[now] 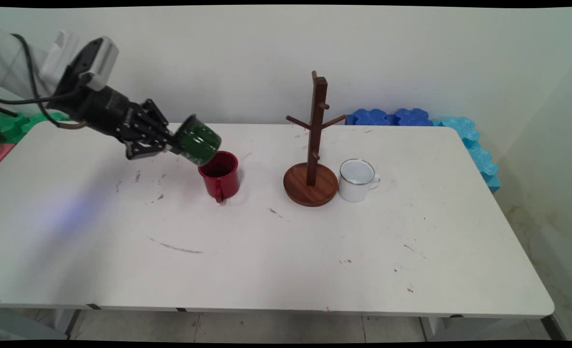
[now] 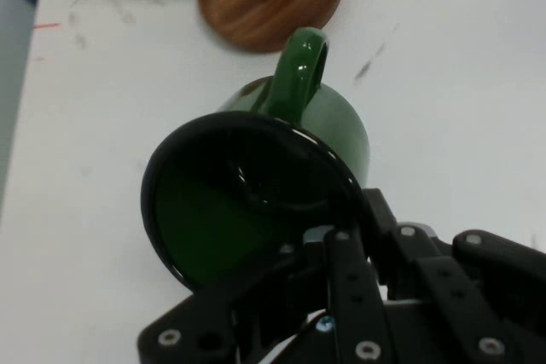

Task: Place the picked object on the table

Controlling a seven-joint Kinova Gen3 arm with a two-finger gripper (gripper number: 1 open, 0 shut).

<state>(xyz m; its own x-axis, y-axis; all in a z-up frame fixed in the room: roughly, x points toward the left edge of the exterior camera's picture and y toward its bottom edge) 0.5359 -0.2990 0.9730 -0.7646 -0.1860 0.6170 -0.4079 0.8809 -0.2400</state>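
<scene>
Gripper (image 1: 172, 143) is clenched on a green mug's (image 1: 198, 140) rim, so it is carried tilted, above the table (image 1: 286, 251), at ten o'clock from the red mug (image 1: 220, 176).

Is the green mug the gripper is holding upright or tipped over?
Tipped. The gripper holds the green mug by its rim, lying sideways in the air above the red mug, its open mouth facing back toward the hand.
</scene>
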